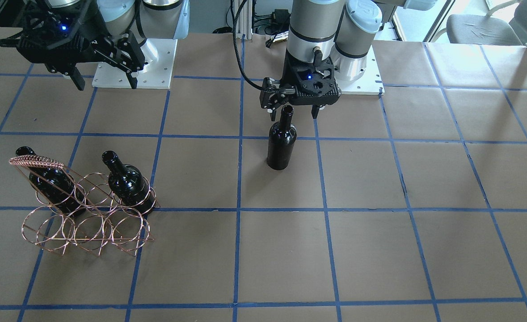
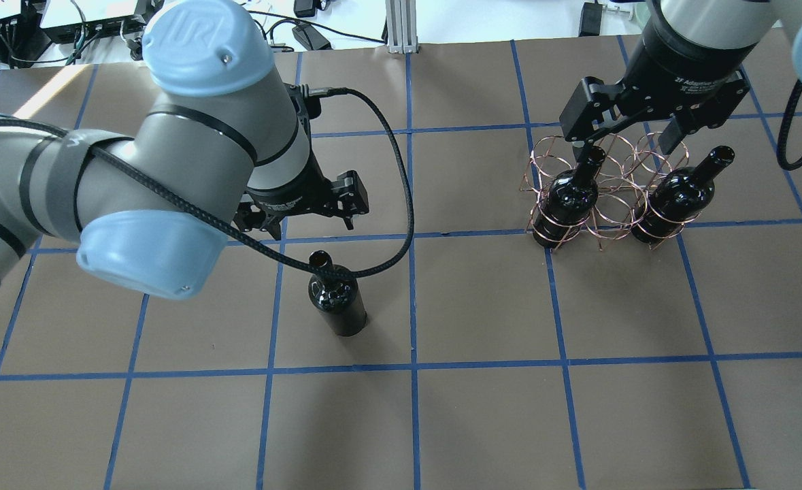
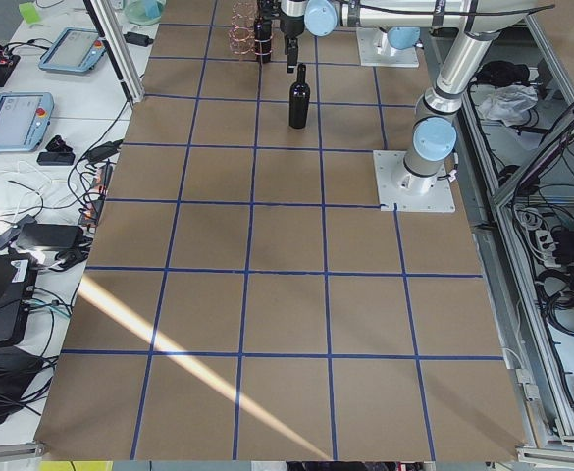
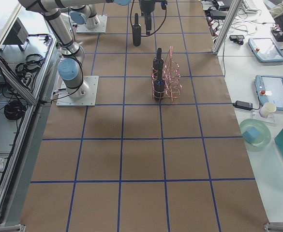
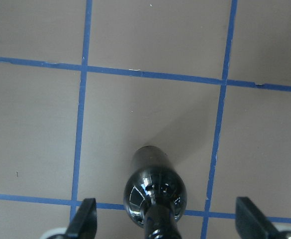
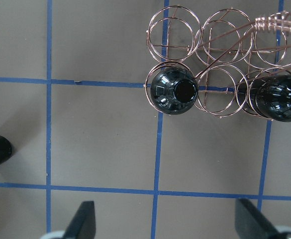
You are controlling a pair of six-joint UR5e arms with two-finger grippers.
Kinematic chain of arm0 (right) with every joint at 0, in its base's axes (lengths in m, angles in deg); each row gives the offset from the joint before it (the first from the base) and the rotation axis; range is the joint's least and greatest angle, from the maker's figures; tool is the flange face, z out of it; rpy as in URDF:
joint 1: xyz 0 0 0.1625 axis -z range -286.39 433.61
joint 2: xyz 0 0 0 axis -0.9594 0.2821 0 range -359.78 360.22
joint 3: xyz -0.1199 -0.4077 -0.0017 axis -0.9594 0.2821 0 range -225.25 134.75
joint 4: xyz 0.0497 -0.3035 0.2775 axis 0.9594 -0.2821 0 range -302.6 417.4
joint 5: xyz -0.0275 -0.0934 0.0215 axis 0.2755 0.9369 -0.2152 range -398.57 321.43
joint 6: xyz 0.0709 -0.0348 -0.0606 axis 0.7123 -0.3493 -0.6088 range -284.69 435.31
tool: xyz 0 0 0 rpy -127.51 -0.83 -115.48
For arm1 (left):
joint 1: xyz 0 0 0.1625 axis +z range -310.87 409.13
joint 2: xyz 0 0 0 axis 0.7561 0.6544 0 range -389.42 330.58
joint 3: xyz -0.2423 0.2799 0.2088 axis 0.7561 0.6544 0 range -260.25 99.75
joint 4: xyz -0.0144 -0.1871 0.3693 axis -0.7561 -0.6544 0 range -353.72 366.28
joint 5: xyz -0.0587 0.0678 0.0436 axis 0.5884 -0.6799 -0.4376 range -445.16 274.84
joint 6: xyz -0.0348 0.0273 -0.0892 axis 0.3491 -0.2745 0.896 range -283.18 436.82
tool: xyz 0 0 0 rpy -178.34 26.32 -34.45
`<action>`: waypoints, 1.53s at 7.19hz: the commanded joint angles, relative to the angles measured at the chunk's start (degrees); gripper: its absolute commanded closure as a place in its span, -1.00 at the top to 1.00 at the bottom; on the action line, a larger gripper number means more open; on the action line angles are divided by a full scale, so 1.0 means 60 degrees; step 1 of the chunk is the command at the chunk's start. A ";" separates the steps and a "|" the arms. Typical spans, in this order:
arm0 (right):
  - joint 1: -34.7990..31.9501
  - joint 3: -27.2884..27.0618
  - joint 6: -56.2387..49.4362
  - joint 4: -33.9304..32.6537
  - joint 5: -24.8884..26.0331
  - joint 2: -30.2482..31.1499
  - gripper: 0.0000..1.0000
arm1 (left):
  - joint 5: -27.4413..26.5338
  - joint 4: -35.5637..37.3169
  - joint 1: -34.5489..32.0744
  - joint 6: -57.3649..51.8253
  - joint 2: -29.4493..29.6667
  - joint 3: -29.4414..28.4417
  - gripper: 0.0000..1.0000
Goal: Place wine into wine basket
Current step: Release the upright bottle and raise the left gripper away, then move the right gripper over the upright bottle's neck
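A near-black wine bottle [image 1: 282, 143] stands upright on the brown table, also seen in the overhead view [image 2: 337, 299] and the left wrist view [image 5: 155, 186]. My left gripper [image 1: 292, 114] is open, its fingers on either side of the bottle's mouth with wide gaps and no contact. The copper wire basket [image 1: 89, 219] holds two more bottles [image 1: 129, 183] [image 1: 51, 183] in the end rings of one row; the middle ring and the other row are bare. My right gripper [image 1: 104, 82] is open and empty, raised on the robot's side of the basket [image 6: 279, 22].
The table is brown paper with a blue tape grid. White arm base plates [image 1: 133, 67] [image 1: 361, 76] sit at the robot's edge. Tablets and cables [image 4: 269, 92] lie on side benches beyond the table.
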 commanded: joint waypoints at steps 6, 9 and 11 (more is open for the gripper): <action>-0.4076 0.0009 0.6056 -0.1224 -0.0207 -0.1085 1.00 | 0.0067 -0.3879 0.1703 -0.1122 -0.0250 -0.2371 1.00; -0.5723 0.0024 0.7268 -0.2967 -0.0177 -0.2388 1.00 | -0.0064 -0.3894 0.1703 -0.1122 -0.0280 -0.2372 1.00; -0.5887 0.0010 0.7563 -0.2974 -0.0206 -0.2481 1.00 | -0.0065 -0.3879 0.1863 -0.1209 -0.0309 -0.2502 1.00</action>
